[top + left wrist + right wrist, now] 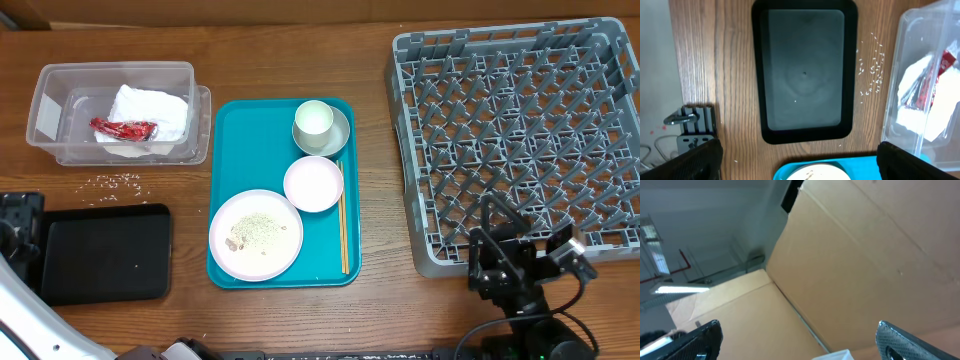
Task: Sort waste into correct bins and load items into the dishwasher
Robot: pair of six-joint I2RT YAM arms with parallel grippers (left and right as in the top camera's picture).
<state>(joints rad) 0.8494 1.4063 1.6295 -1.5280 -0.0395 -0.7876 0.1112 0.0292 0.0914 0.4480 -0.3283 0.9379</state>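
Left gripper (801, 162) stands wide open facing the black tray (805, 70), rice scraps (872, 67) scattered on the wooden table (735, 75) between it and the clear tub (60, 72) holding napkin (150, 105) and red wrapper (124, 129). Pale dishes (313, 184) sit on the teal tray (228, 140); the dish rack (520, 130) stands right. Right gripper (800, 342), wide too, faces cardboard walls (865, 255).

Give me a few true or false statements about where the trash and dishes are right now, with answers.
1. The wrapper lies in the tub. True.
2. The pink bowl sits in the rack. False: the pink bowl sits on the teal tray; the rack holds nothing.
3. Loose rice lies on the table between the tub and the black tray. True.
4. The napkin lies in the black tray. False: the napkin is in the tub.
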